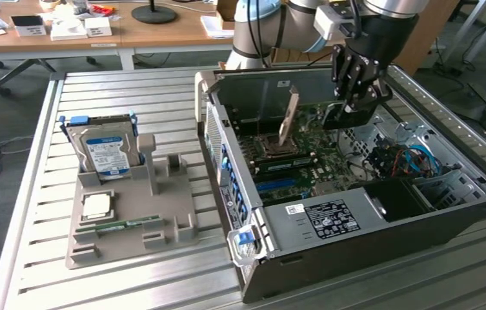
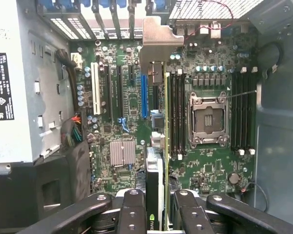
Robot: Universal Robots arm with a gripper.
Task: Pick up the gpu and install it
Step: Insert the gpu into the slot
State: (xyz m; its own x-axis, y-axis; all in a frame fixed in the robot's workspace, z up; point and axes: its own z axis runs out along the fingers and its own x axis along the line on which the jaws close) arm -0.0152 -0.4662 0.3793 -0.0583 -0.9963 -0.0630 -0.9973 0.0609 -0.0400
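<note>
Holding gpu (image 2: 155,170) in pincer (image 2: 159,214) | on edge | bracket toward rear slots (image 2: 112,17)

Case (image 1: 260,87) lies open on top, so straight down over the motherboard (image 2: 210,165) is my one clear way in; its walls close off the sides. My claw (image 2: 158,207), jaws clamped on the gpu (image 2: 155,175), carries the card edge-on in a tight lane, with the black memory slots (image 2: 176,112) just beside it, the CPU socket (image 2: 207,119) beyond them and the blue slot (image 2: 144,95) near on the other side. The power supply box (image 1: 346,223), blue and red cables (image 1: 410,161) and rear slot covers (image 2: 112,19) box in the ends; outside, bare table slats (image 1: 139,284) lie open around the grey tray (image 1: 131,226) and its upright hard drive (image 1: 105,152).
</note>
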